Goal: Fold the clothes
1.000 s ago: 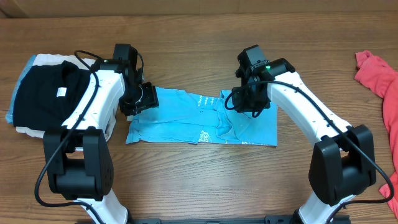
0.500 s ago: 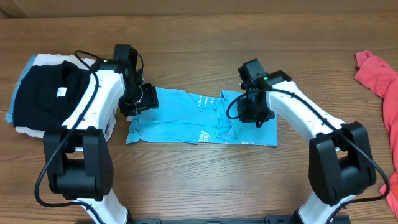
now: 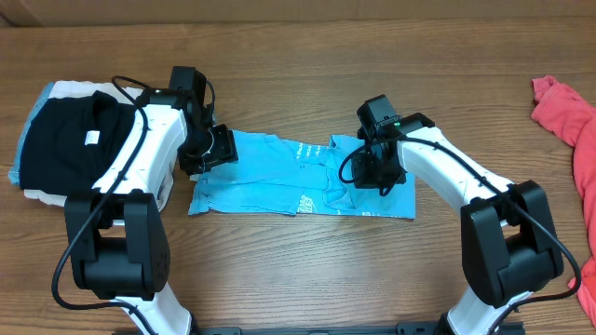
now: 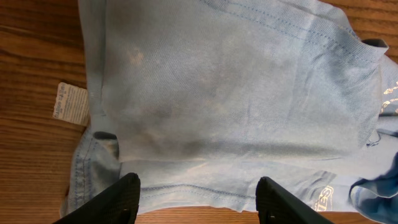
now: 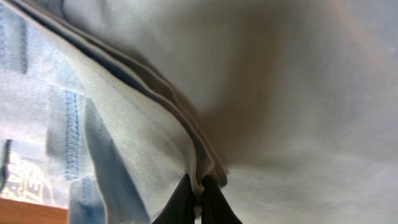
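The clothes, a light sky-blue T-shirt, lie partly folded in a flat strip on the wooden table between the arms. My left gripper hovers over the shirt's left end. In the left wrist view it is open, its dark fingertips wide apart over the hem of the blue cloth. My right gripper is down on the shirt's right part. The right wrist view shows it shut on a raised fold of the shirt, several layers pinched between the tips.
A pile of folded garments with a black one on top lies at the left, close to the left arm. A coral-red garment lies at the right edge. A small white label sticks out from the shirt's edge.
My right gripper has dropped onto the shirt's right part and closed on a fold of it. The left gripper has stayed where it was, still open.
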Controlling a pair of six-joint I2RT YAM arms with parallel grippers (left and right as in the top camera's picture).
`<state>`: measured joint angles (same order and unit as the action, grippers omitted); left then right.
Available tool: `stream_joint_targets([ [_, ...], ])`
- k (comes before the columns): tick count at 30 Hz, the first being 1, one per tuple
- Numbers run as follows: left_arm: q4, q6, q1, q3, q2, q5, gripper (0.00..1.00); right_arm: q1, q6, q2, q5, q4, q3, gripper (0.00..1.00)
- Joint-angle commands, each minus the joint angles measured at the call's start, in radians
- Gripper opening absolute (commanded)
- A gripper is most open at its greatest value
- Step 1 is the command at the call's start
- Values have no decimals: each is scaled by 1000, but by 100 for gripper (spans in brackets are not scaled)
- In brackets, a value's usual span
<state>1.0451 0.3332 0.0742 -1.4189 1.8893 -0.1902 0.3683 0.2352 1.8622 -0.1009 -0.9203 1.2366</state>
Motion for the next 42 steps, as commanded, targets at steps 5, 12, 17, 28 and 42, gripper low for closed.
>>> stream_joint_targets([
  [5, 0, -20, -1, -19, 7, -9, 63, 51, -241, 3, -366, -22, -8, 9],
  [12, 1, -19, -1, -19, 7, -9, 63, 93, -296, 3, -367, -17, -8, 40],
  [17, 5, -25, -2, -19, 7, -8, 64, 74, -225, 2, -179, -28, 8, 32],
  [28, 3, -123, -3, -19, 7, 148, 74, 68, -223, -85, 22, -166, 203, 37],
  [42, -56, -153, -21, 44, 57, 214, 76, 67, -175, -95, 80, -167, 203, 37],
])
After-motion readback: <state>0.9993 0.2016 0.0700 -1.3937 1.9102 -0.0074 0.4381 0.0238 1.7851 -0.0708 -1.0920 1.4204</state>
